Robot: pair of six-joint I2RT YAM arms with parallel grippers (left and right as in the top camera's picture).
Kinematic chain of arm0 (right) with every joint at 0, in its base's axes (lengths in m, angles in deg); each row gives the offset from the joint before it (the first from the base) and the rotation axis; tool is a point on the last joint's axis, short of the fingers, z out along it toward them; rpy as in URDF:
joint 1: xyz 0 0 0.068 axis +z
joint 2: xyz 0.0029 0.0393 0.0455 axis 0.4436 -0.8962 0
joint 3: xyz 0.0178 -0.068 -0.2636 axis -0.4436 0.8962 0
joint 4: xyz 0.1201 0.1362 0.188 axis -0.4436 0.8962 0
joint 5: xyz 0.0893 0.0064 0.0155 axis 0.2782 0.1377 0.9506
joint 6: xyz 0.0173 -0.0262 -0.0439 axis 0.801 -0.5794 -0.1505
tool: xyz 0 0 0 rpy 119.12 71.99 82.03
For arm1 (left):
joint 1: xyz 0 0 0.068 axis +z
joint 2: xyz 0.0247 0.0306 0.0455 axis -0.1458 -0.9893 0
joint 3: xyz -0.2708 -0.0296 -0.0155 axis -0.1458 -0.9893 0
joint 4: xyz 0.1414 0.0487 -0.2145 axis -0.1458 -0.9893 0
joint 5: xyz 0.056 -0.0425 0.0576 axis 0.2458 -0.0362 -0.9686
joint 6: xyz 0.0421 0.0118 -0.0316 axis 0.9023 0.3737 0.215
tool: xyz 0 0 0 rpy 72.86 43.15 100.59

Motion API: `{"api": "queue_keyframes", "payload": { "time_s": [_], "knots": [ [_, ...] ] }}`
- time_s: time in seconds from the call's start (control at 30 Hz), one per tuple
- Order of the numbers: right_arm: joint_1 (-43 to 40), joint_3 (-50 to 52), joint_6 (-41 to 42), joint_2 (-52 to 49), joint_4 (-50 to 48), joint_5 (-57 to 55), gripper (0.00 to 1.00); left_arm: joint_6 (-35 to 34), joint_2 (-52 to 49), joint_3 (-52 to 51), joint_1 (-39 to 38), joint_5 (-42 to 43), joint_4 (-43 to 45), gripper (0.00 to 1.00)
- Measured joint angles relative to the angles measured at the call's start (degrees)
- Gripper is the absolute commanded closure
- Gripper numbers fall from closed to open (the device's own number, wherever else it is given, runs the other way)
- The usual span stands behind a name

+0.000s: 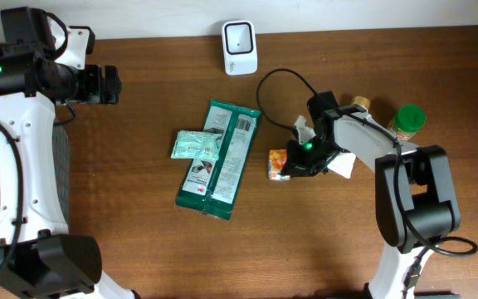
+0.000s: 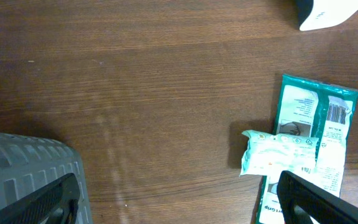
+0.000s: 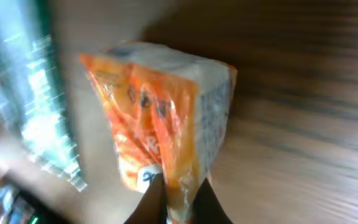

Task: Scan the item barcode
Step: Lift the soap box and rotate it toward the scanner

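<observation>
Orange packet (image 1: 278,164) pinched in the right fingers (image 1: 295,163), just right of frame centre.
The scanner (image 1: 240,47) sits up-left of it at the top edge; the left fingers (image 1: 111,84) gape wide at upper left, much farther off.

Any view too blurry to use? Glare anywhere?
Right wrist: heavy blur, orange packet smeared, green pack streaked with glare. Overhead: sharp, evenly lit. Left wrist: sharp, faint sheen on the table.
</observation>
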Motion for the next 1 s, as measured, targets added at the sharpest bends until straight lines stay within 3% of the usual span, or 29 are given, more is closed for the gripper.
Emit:
{"api": "queue_keyframes", "payload": {
  "time_s": [0.13,0.37,0.67,1.0],
  "knots": [
    [-0.04,-3.10,-8.76,1.18,-0.04,20.35,0.96,0.00,0.00,0.00,0.00,0.00,0.00,0.01],
    [-1.40,-5.79,-12.74,4.39,-2.73,46.16,0.96,-0.02,0.00,0.00,0.00,0.00,0.00,0.01],
    [-1.99,-5.79,-13.35,5.57,0.00,51.34,0.96,-0.02,0.00,0.00,0.00,0.00,0.00,0.01],
    [-3.32,-5.79,-13.55,22.27,-2.14,51.87,0.96,-0.02,0.00,0.00,0.00,0.00,0.00,0.01]
  ]
}}
